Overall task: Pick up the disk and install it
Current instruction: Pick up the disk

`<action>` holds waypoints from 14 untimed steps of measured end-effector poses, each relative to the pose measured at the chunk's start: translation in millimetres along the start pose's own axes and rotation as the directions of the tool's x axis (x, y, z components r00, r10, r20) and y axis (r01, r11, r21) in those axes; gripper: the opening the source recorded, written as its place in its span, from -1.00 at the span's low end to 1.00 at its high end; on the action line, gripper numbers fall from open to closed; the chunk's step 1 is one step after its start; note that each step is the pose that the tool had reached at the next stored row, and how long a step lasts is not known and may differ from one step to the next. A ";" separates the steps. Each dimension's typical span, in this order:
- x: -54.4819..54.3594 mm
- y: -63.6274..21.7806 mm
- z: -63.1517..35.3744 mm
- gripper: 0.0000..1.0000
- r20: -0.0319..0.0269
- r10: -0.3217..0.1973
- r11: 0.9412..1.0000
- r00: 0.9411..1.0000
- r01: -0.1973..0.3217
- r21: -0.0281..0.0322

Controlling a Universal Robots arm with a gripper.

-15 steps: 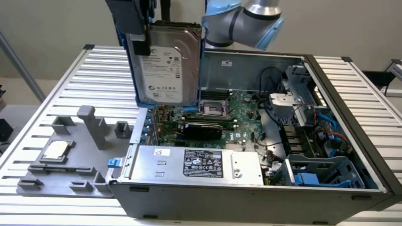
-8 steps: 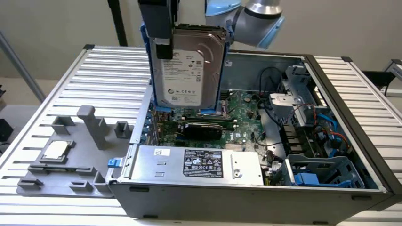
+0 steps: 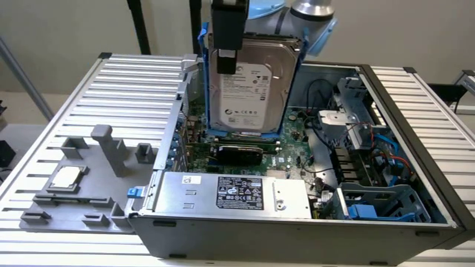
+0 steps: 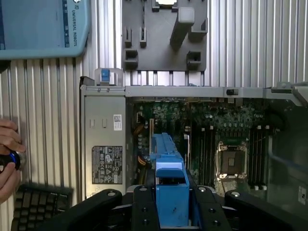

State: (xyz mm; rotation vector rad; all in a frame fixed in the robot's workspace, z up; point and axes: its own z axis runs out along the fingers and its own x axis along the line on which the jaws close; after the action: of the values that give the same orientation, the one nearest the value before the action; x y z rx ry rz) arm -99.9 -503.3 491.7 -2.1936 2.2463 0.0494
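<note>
Exterior view looks obliquely down on the computer case [image 3: 297, 233]; wrist view, nearer, straight down into it

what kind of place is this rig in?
Likely a robotics lab bench for PC assembly: the gripper holds the disk over an open computer case, on a slatted metal table with a grey fixture plate.

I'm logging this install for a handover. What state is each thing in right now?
gripper: holding the disk's blue carrier.
disk: held upright in the air over the case, not installed.
computer case: lying on its side, open, boards exposed.
blue drive cage: no drive seen in it.
silver box: seated in the case.
square chip: resting in the grey fixture.
</note>
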 end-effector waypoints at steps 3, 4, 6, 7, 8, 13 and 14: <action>2.1 -13.6 -0.3 -0.35 0.000 0.000 1.000 1.000 0.000 0.000; 2.8 -18.1 -0.5 -0.35 0.000 0.000 1.000 1.000 0.000 0.000; 4.4 -27.1 -0.7 -0.35 0.000 0.000 1.000 1.000 0.000 0.000; 5.1 -31.6 -0.9 -0.35 0.000 0.000 1.000 1.000 0.000 0.000; 5.9 -36.5 -0.9 -0.35 0.000 0.000 1.000 1.000 0.000 0.000; 10.0 -59.4 -1.5 -0.35 0.000 -0.001 1.000 1.000 0.001 0.000; 11.0 -63.9 -1.6 -0.35 0.000 0.000 1.000 1.000 0.000 0.000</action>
State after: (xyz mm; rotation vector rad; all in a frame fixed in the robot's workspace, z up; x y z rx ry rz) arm -36.2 -515.8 491.7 -2.1941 2.2459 0.0494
